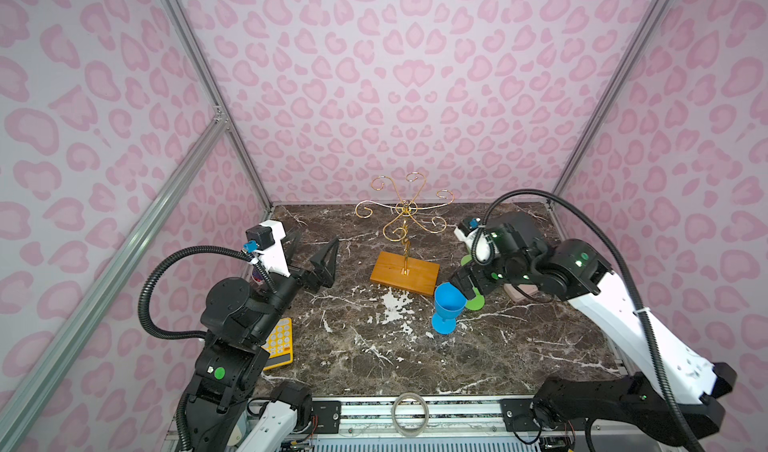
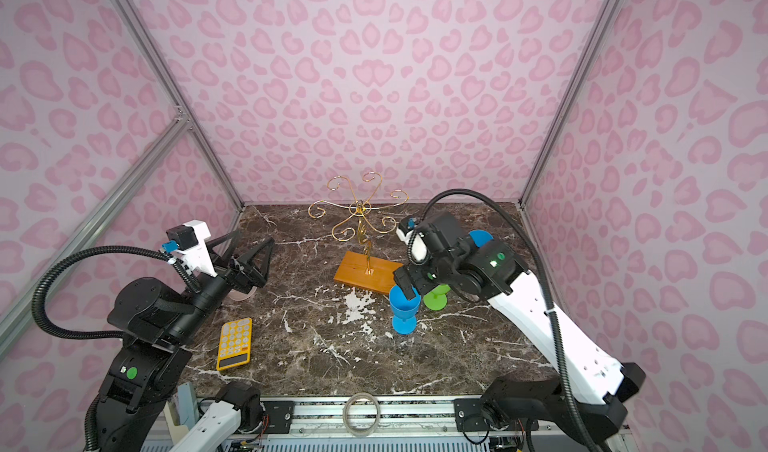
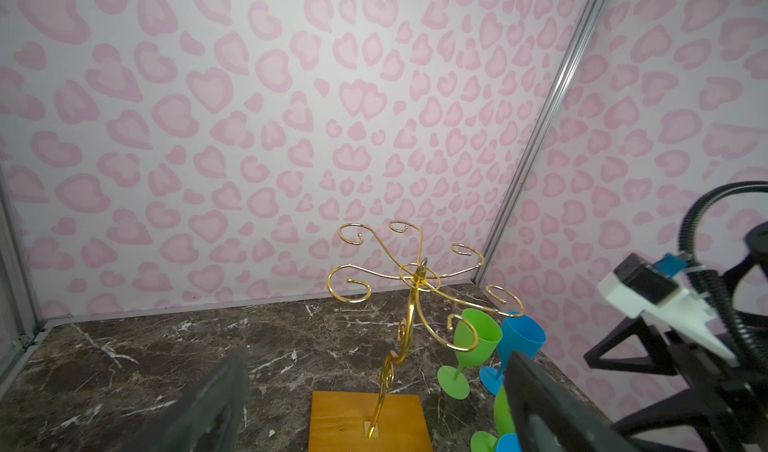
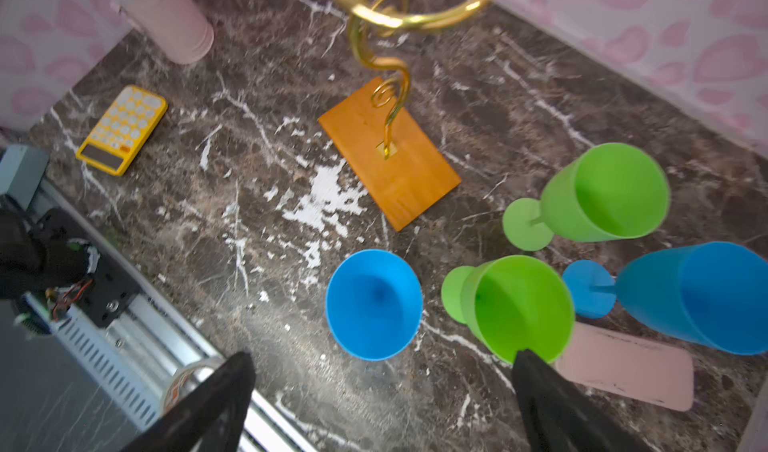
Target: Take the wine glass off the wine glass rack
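Wine glass [image 4: 374, 304], blue, upright, just ahead of right gripper [image 4: 384, 355], jaws spread wide.

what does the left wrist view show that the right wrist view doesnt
Only left wrist: the rack with its whole crown of scroll arms, and the right arm. Only right wrist: the calculator, pink cup, pink case and tape roll. Both: the base, a green glass, a blue glass, the table.

Yellow calculator [image 2: 235, 343], tape roll [image 2: 361, 430], pink cylinder [image 4: 166, 18], perhaps a cup.
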You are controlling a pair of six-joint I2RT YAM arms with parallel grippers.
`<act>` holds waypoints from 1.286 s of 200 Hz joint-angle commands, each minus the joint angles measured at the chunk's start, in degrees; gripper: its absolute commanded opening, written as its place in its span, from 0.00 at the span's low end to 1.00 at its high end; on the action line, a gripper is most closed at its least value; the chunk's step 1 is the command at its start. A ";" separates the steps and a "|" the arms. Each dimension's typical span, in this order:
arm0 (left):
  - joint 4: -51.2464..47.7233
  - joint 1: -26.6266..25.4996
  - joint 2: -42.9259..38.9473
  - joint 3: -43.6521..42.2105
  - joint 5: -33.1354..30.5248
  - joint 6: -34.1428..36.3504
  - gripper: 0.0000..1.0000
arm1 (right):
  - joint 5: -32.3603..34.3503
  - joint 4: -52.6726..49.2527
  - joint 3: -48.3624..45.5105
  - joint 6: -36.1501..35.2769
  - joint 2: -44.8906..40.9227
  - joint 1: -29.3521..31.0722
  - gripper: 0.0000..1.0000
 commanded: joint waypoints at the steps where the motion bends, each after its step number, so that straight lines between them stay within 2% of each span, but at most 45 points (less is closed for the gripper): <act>1: 6.43 0.03 -0.39 -3.24 -3.98 2.53 0.97 | 6.51 17.79 -8.62 0.32 -7.53 -3.08 0.99; 43: 16.81 0.03 -0.18 -14.81 -10.26 6.58 0.97 | 17.75 39.03 -26.57 -3.61 -18.44 -8.97 0.99; 63: 20.82 0.03 -0.13 -19.92 -14.59 8.68 0.97 | 17.41 47.47 -34.47 -3.47 -21.38 -13.60 0.99; 98: 31.11 0.03 1.65 -28.79 -17.96 10.19 0.97 | 9.56 56.14 -46.39 -0.70 -22.00 -25.39 0.99; 142: 42.52 0.02 6.75 -38.09 -21.45 12.82 0.97 | 12.75 72.46 -61.15 -2.73 -23.59 -29.14 0.99; 173: 50.45 0.24 11.88 -42.86 -22.19 15.52 0.97 | 14.51 82.97 -68.19 -6.59 -20.40 -29.24 0.99; 189: 57.21 2.37 13.36 -46.27 -21.22 14.46 0.97 | 17.09 86.29 -70.26 -7.80 -17.37 -29.42 0.99; 247: 67.40 10.38 26.37 -48.01 -16.22 10.16 0.97 | 16.57 103.83 -75.39 -9.92 -6.56 -29.96 0.99; 257: 64.22 11.75 25.47 -47.11 -14.52 9.61 0.98 | 15.71 105.18 -75.32 -10.26 -4.72 -30.51 0.99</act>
